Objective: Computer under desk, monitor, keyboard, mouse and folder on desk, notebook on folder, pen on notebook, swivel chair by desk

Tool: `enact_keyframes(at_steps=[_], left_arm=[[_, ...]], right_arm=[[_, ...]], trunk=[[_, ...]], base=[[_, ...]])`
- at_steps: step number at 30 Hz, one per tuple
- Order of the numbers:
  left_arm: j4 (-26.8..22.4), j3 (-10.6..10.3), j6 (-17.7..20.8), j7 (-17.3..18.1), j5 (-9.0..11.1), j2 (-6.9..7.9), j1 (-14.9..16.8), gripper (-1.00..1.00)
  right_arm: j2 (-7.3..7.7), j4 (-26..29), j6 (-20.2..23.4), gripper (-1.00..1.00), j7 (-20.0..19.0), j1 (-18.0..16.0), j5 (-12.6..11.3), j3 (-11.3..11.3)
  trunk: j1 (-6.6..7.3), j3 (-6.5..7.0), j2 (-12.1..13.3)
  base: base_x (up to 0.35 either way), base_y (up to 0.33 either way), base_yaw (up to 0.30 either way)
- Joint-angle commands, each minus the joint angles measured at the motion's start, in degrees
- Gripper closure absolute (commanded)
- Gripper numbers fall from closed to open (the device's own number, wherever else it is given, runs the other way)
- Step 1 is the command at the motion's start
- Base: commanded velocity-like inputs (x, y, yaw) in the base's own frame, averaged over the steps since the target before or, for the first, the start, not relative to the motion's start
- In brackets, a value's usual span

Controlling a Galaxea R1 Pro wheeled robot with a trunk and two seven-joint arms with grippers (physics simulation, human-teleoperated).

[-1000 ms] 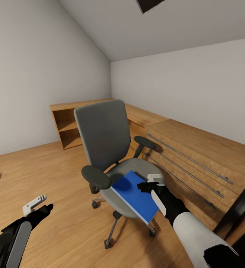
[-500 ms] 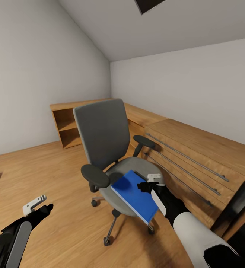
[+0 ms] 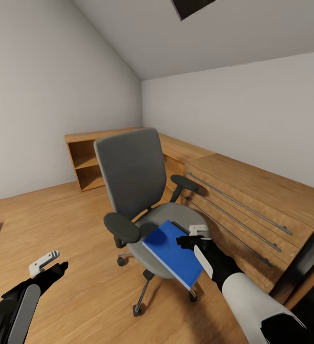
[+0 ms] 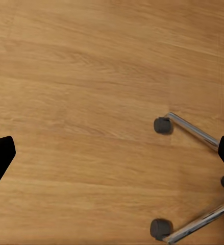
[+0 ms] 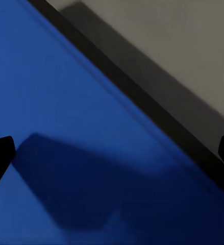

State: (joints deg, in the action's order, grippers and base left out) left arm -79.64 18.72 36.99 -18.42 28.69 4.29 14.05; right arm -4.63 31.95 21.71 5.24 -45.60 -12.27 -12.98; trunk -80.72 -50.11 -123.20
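Note:
The swivel chair stands in the middle of the wood floor, with a grey back and seat and black armrests. A bright blue folder lies on its seat, with its near corner hanging past the seat's front edge. My right gripper hovers open just over the folder's right side. In the right wrist view the gripper is spread wide over the blue folder, beside the grey seat. My left gripper hangs open over bare floor to the left of the chair. The left wrist view has the gripper beside the chair's chrome legs.
Low light-wood cabinets with long metal handles run along the right wall behind the chair. An open wood shelf unit stands in the far corner. A black slanted edge cuts in at the lower right. Open floor lies on the left.
The whole picture has shifted very slightly. Both grippers stay open and hold their places, the right one still over the folder.

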Motion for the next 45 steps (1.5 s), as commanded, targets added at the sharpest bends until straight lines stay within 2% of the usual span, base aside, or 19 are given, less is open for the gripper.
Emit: enact_keyframes(at_steps=[1,35,40,41,43,44,45], left_arm=[[-0.08,0.00,0.19,-0.48,0.61,0.01,0.02,-1.00],[-0.06,-0.08,0.24,-0.48,0.57,0.01,0.01,-1.00],[0.00,-0.08,0.27,-0.54,0.59,-0.05,0.01,-1.00],[0.01,-0.08,0.27,-0.54,0.58,-0.06,0.01,-1.00],[0.01,-0.08,0.28,-0.55,0.58,-0.07,0.01,-1.00],[0.01,-0.08,0.31,-0.53,0.58,-0.07,0.01,-1.00],[0.01,-0.08,0.32,-0.52,0.58,-0.07,0.01,-1.00]], right_arm=[[0.06,0.04,0.25,-1.00,0.56,-0.01,-0.59,-0.38],[0.10,0.39,0.16,-1.00,0.56,-0.01,-0.65,-0.38],[0.21,6.46,-0.19,-1.00,0.66,0.29,-0.52,-0.53],[0.22,8.94,-0.14,-1.00,0.97,0.83,-0.50,-0.54],[0.22,10.53,-0.09,-1.00,1.44,1.40,-0.49,-0.55],[0.17,14.00,0.03,-1.00,3.43,3.06,-0.48,-0.60],[0.13,14.95,0.08,-1.00,4.16,3.55,-0.49,-0.62]], trunk=[[0.23,0.12,0.39],[7.70,6.23,14.03],[8.80,7.12,16.03],[8.80,7.12,16.03],[8.80,7.12,16.03],[8.80,7.12,16.03],[8.80,7.12,16.03]], base=[[0.000,0.000,0.000],[0.000,0.000,0.000],[0.000,0.000,0.000],[0.000,0.000,0.000],[0.000,0.000,0.000],[0.000,0.000,0.000],[0.000,0.000,0.000]])
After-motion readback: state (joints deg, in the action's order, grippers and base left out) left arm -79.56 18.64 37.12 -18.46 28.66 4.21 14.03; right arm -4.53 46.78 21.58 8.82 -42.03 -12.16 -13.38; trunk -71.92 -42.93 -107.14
